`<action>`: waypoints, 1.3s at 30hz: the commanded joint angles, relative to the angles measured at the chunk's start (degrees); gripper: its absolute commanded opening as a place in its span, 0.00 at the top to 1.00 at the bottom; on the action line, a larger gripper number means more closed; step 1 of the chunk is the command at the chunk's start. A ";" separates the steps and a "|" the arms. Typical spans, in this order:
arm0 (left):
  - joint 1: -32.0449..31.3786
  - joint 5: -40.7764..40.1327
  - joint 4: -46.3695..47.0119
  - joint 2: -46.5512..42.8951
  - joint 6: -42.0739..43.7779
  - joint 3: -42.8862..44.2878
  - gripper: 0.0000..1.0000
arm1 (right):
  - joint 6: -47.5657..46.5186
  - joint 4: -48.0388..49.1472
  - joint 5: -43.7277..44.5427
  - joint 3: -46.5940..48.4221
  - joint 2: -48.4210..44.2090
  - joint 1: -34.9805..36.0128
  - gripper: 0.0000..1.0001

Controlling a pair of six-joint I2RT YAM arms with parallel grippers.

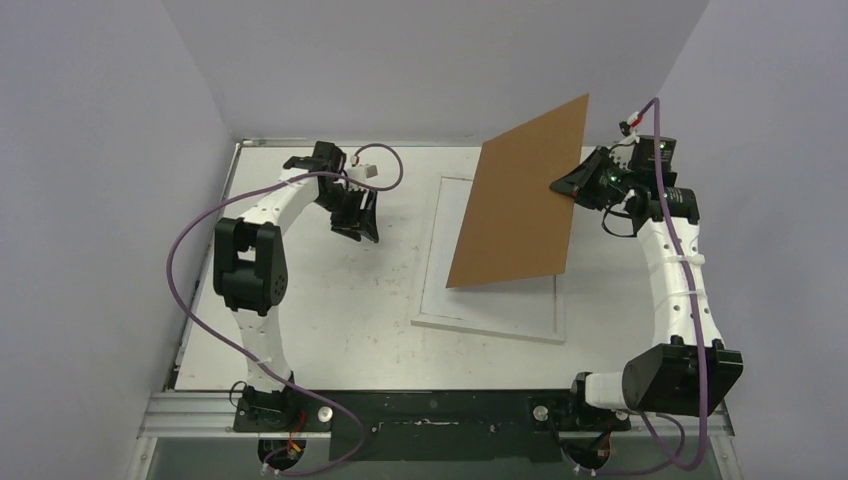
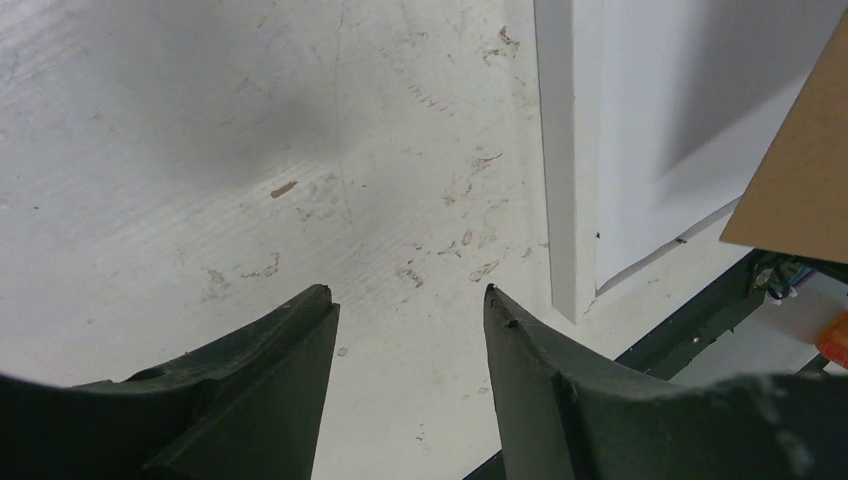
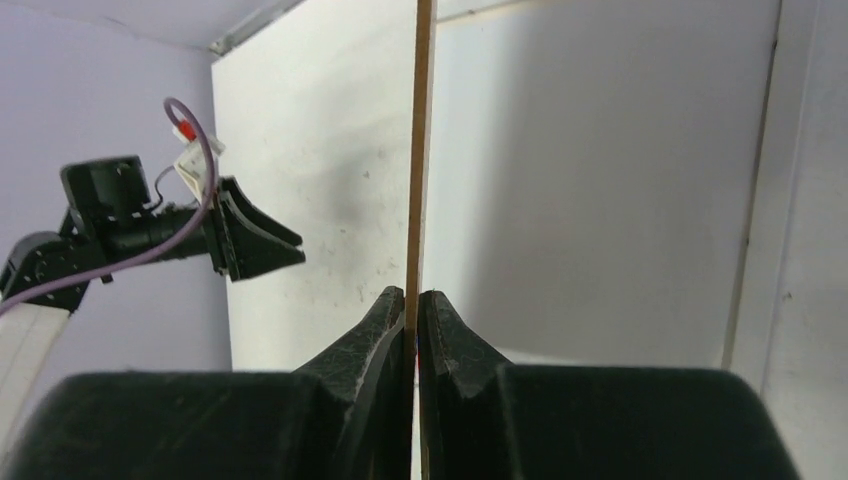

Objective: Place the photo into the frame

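Note:
A plain brown backing board (image 1: 520, 200) hangs tilted above the table, its lower edge over the frame (image 1: 485, 325). My right gripper (image 1: 562, 187) is shut on the board's right edge. In the right wrist view the board (image 3: 423, 150) shows edge-on, pinched between the fingers of the right gripper (image 3: 412, 297). The frame (image 2: 565, 150) is white-bordered and lies flat on the table. My left gripper (image 1: 355, 228) hovers left of the frame. Its jaws stand apart in the left wrist view, where the left gripper (image 2: 408, 295) has only bare table between them. The photo is out of view.
The white tabletop (image 1: 330, 300) is scuffed and walled in by grey panels on three sides. A black rail (image 1: 430, 410) carrying the arm bases runs along the near edge. The board's lower corner (image 2: 800, 190) hangs over the frame's inside.

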 commanded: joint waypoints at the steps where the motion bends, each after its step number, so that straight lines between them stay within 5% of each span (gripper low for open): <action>1: -0.49 0.99 1.93 1.37 -1.54 3.84 0.47 | -6.25 -1.25 -6.64 2.26 -1.19 -0.09 0.95; 39: 0.80 -0.58 2.13 -0.32 -0.09 -1.27 0.54 | 2.02 19.74 -12.28 -15.20 3.28 -0.10 0.95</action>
